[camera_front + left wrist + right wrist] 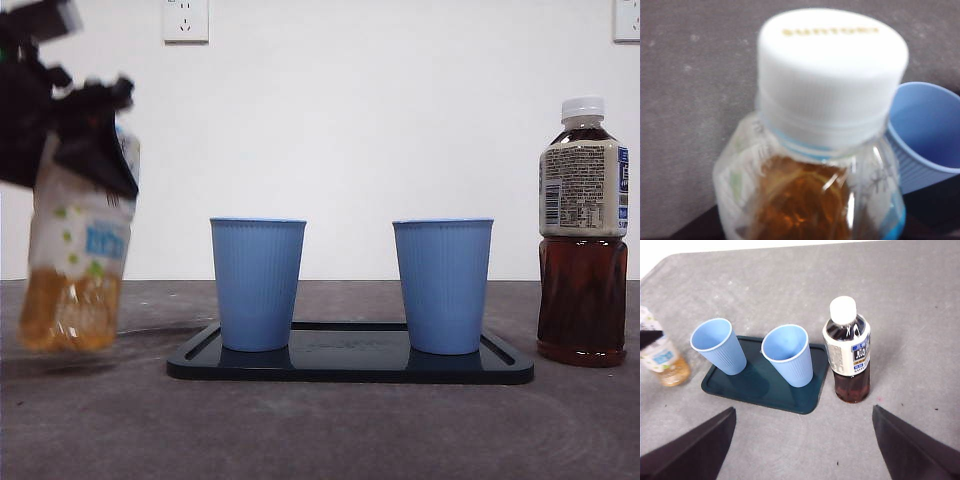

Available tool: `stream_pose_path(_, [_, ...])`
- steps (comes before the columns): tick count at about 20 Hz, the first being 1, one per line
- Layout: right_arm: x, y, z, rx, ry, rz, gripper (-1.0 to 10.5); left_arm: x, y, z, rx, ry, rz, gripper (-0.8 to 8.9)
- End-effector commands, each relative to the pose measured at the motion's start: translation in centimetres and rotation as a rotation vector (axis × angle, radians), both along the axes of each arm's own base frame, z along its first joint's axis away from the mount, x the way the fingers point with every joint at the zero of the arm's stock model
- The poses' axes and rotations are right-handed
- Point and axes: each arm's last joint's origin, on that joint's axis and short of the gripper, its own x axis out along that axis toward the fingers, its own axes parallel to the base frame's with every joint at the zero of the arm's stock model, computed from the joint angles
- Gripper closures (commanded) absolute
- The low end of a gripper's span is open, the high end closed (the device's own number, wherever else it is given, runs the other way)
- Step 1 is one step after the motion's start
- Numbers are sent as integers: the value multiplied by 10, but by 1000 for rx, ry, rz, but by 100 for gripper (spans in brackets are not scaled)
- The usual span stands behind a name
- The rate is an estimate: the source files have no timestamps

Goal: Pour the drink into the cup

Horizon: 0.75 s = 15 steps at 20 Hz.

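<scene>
At the far left of the front view, my left gripper (92,150) is shut on the upper part of a clear bottle of amber drink (72,270). The bottle looks blurred and leans slightly, with its base close to the table. Its white cap is on and fills the left wrist view, where the bottle (830,100) hides the jaws. A blue cup (927,135) shows just beyond it. Two blue ribbed cups (257,285) (442,285) stand empty on a dark tray (350,365). My right gripper (803,412) hangs open high above the table.
A capped bottle of dark tea (583,240) stands right of the tray, close to the right cup. In the right wrist view it (847,355) sits beside the tray (765,390). A white wall is behind the grey table.
</scene>
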Motion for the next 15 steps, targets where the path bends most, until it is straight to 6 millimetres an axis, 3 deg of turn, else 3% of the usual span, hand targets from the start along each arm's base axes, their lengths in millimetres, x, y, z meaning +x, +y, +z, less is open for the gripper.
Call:
stream_pose_path(1, [-1,0,6,22,-25,3,513,-5,-5,38,25,-48,-52,684])
stream_pose_path(8, [-1,0,6,24,-30,3,513,-17,-11,88,309,78,-62,684])
stream_pose_path(15, [-1,0,6,24,-30,3,513,12,-36,102,603,251,-62,684])
